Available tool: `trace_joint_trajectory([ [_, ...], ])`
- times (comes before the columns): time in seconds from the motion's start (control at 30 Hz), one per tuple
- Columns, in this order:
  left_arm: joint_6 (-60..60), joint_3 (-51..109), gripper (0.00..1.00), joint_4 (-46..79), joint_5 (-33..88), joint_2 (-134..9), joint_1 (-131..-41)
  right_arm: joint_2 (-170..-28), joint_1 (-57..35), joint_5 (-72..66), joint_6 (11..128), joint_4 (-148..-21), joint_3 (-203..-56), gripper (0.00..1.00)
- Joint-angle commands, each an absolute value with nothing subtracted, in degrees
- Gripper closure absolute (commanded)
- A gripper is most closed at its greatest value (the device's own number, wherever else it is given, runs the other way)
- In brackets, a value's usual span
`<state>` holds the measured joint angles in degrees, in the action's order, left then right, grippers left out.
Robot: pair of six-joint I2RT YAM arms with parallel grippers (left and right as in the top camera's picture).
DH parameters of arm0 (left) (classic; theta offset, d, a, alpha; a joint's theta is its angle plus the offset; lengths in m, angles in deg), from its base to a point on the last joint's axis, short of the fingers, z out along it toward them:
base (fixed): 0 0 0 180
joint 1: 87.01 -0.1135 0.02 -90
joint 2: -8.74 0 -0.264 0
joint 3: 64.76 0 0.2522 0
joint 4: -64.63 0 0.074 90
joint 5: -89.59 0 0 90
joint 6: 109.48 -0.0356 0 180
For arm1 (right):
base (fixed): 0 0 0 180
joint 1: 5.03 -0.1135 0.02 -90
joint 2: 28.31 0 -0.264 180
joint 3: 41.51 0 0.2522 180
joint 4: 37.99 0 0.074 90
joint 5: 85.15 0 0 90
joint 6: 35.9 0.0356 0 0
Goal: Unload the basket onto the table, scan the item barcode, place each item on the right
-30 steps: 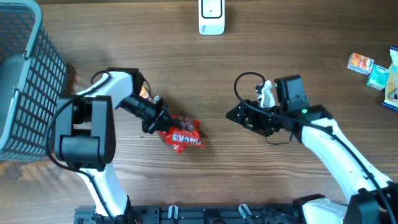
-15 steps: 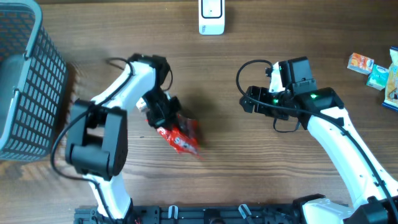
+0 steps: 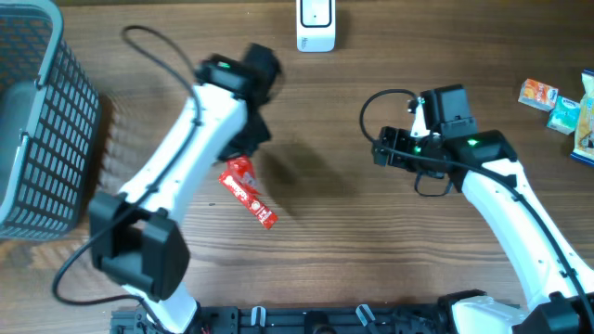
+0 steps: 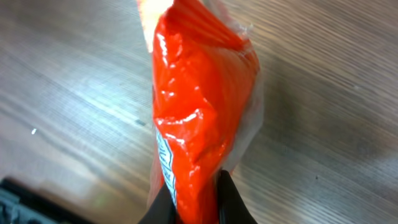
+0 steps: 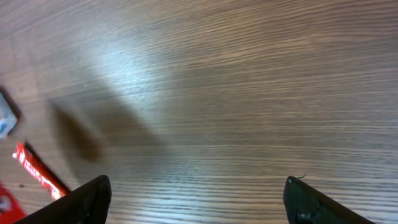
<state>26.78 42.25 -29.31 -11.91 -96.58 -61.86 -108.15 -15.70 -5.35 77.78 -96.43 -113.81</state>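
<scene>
Left of the red packet (image 3: 247, 192) stands a grey basket (image 3: 56, 130).

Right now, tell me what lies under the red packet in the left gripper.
Wooden table and a long red stick packet lying on it show beneath the red packet, pinched at one end by the left gripper. The strip directly behind the packet is covered from view.

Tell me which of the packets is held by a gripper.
The red packet, pinched at one end in the left gripper's shut jaws. The orange packet and the blue packet lie at the far right edge with no gripper on them.
</scene>
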Motion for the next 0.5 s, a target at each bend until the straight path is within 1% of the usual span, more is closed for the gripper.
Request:
trace_joint_trajectory([
  [0.0, 31.3, 41.1, 0.96, -27.8, -21.5, -102.2, -53.3, -108.2, -12.9, -3.9, 77.4, -97.6, -114.7, 0.11],
  [0.23, 32.0, 41.1, 0.95, -27.8, -22.7, -109.3, -48.4, -107.1, -9.3, -3.6, 76.2, -99.4, -114.7, 0.08],
  [0.3, 32.0, 41.1, 0.89, -27.3, -21.1, -109.5, -47.8, -106.4, -8.9, -3.4, 76.1, -99.3, -114.7, 0.07],
  [0.33, 32.0, 41.2, 0.79, -26.9, -19.2, -109.5, -47.6, -106.0, -8.8, -3.4, 76.1, -99.2, -114.7, 0.06],
  [0.37, 32.0, 41.3, 0.64, -26.3, -16.3, -109.3, -47.5, -105.7, -8.6, -3.4, 76.1, -99.0, -114.7, 0.05],
  [0.4, 31.8, 41.5, 0.33, -25.6, -13.3, -109.3, -47.4, -105.3, -8.5, -3.4, 76.2, -98.8, -114.7, 0.05],
  [0.43, 31.1, 41.6, 0.24, -24.5, -10.2, -109.3, -47.4, -105.0, -8.4, -3.5, 76.2, -98.7, -114.7, 0.05],
  [0.47, 29.8, 41.6, 0.24, -23.5, -7.5, -109.3, -47.4, -104.8, -8.4, -3.5, 76.2, -98.6, -114.7, 0.04],
])
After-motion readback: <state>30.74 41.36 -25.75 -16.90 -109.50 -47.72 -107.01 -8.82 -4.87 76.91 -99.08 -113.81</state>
